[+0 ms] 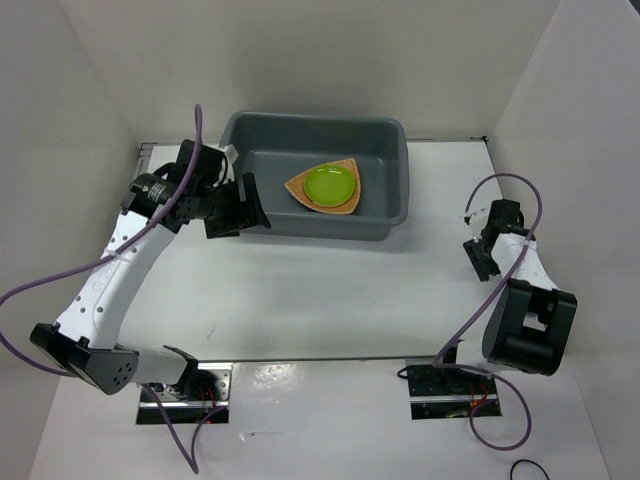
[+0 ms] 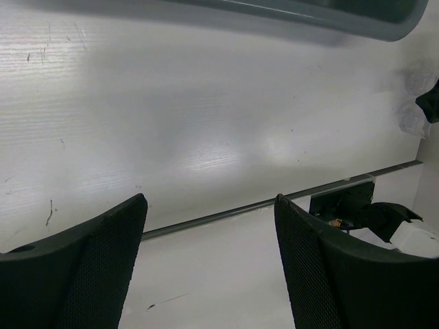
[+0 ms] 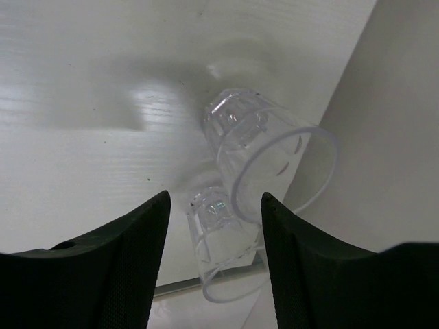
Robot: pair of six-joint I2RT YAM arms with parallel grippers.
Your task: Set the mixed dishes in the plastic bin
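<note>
In the top view the bin [image 1: 322,178] sits at upper centre of the table [image 1: 320,300]. Inside it the green plate [image 1: 330,184] lies on the woven plate [image 1: 350,203]. The left gripper [image 1: 243,207] hovers at the bin's left wall. The right gripper [image 1: 482,255] is at the right edge of the frame, near the side wall — what is under it cannot be seen from here.

The right wrist view shows it: two clear cups, both standing upright. The bigger-looking cup [image 3: 274,154] is at centre, the second cup [image 3: 221,240] just below it and touching it, between the fingers [image 3: 116,267]. The jaws are half apart and not touching the cup.

The left wrist view shows mostly bare table and the bin rim [image 2: 322,17] along the top — the fingers [image 2: 315,267] stand wide with nothing between them.
</note>
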